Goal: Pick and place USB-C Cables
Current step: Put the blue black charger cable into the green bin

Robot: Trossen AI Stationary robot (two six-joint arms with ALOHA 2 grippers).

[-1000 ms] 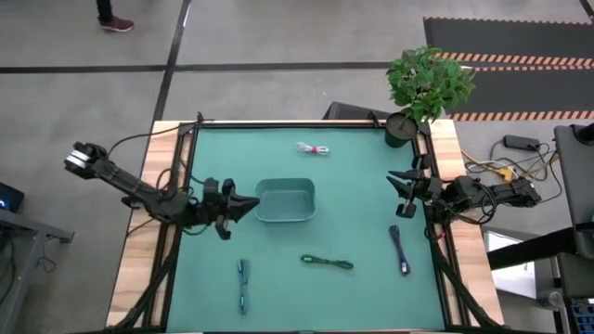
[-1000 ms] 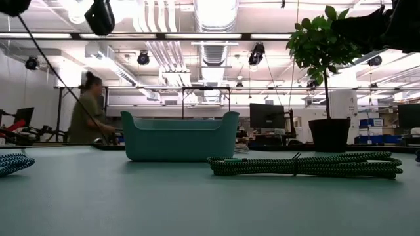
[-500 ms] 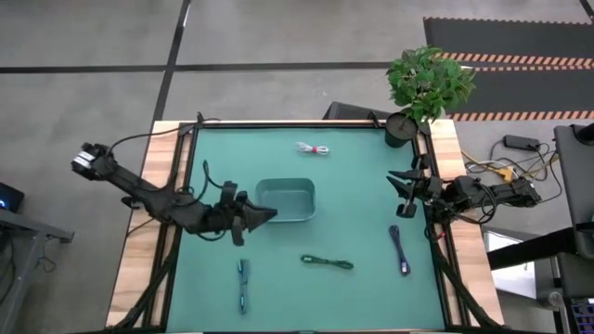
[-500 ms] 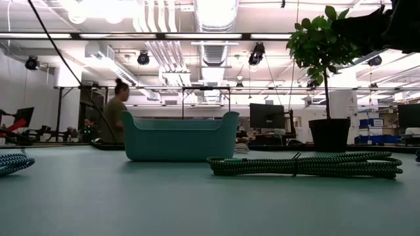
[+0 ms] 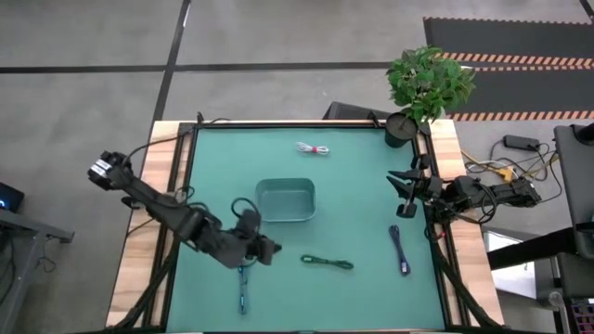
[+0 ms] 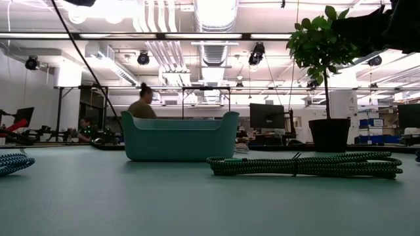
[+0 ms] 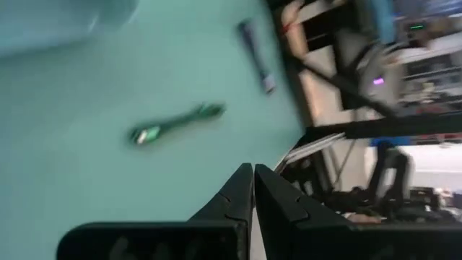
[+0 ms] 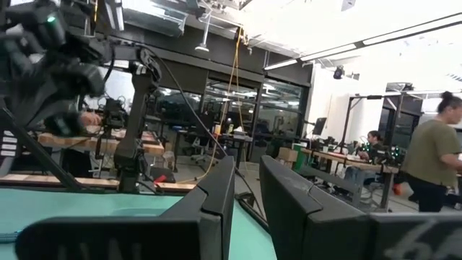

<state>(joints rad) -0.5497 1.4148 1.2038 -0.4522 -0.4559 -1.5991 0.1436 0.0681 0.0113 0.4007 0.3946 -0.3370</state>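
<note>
Several bundled USB-C cables lie flat on the green mat: a white one with a pink tie [image 5: 314, 148] at the far side, a green one [image 5: 327, 263] [image 6: 305, 165] [image 7: 177, 123], a dark blue one [image 5: 400, 249] [image 7: 256, 56] at the right, and a blue-and-white braided one [image 5: 242, 283] [image 6: 13, 162] near the front. A teal bin [image 5: 285, 201] [image 6: 178, 136] stands mid-table. My left gripper [image 5: 274, 250] [image 7: 253, 167] is shut and holds nothing; it hovers on the near-left side of the bin, above the braided cable's far end. My right gripper [image 5: 404, 186] [image 8: 247, 189] waits at the right edge, open and holding nothing.
A potted plant [image 5: 422, 88] [image 6: 325, 72] stands at the far right corner. Thin black wires trail from the left arm [image 5: 153, 199]. Beyond the table a person [image 6: 141, 105] walks behind the bin, and another person [image 8: 433, 152] shows in the right wrist view.
My left gripper has swung from the bin's left side toward the table's near edge and to the right, ending above the braided cable's far end. Its wrist has rolled and the fingers have stayed shut. Behind the table the person has walked to the right.
</note>
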